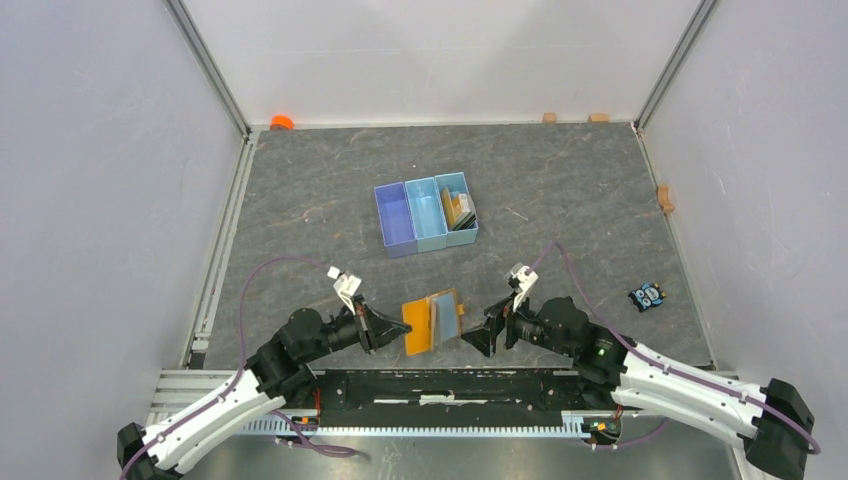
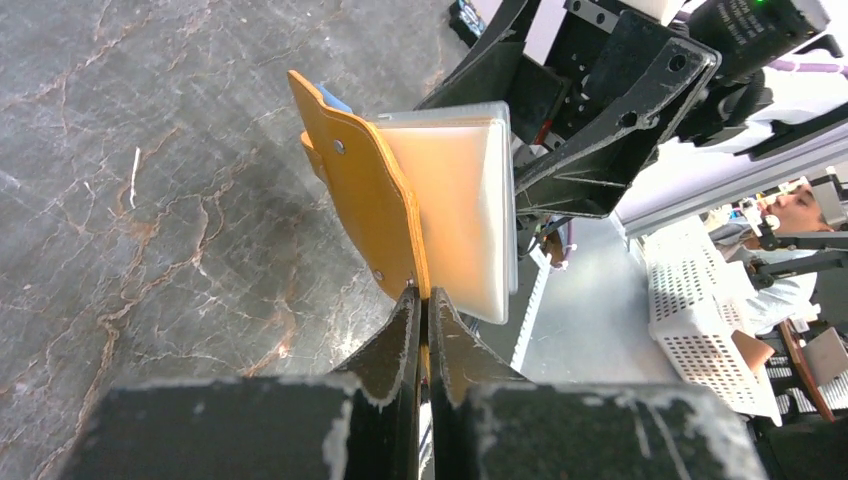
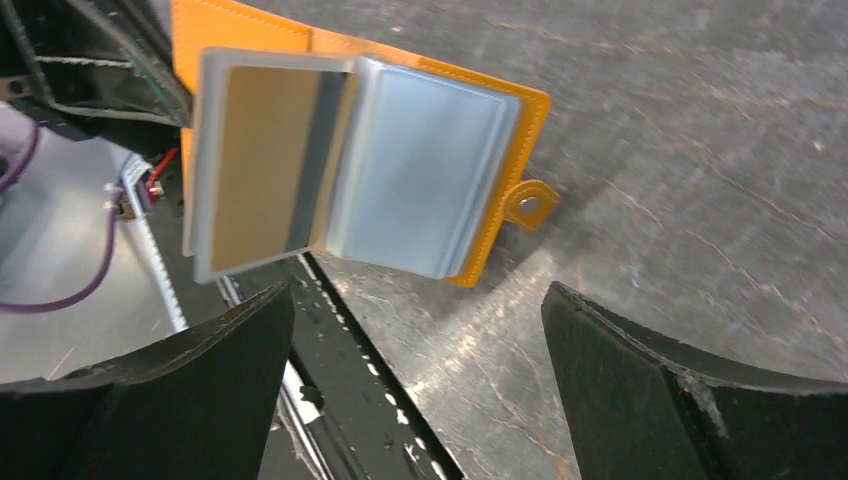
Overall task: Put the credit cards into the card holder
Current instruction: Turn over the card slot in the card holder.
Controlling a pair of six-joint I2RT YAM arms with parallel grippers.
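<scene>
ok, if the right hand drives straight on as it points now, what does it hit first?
Probably the card holder, held open by the left hand: its inside faces the open right hand. Depth is unclear.

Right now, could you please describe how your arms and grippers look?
The left arm and right arm have white shells, black joint housings and a purple cable each. The black left gripper and black right gripper have wedge-shaped fingers with scuffed whitish edges.

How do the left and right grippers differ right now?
The left gripper is shut, pinching the card holder by its orange cover; the right gripper is open, holding nothing. The left touches the holder; the right faces its open sleeves, apart. Both point at the holder.
</scene>
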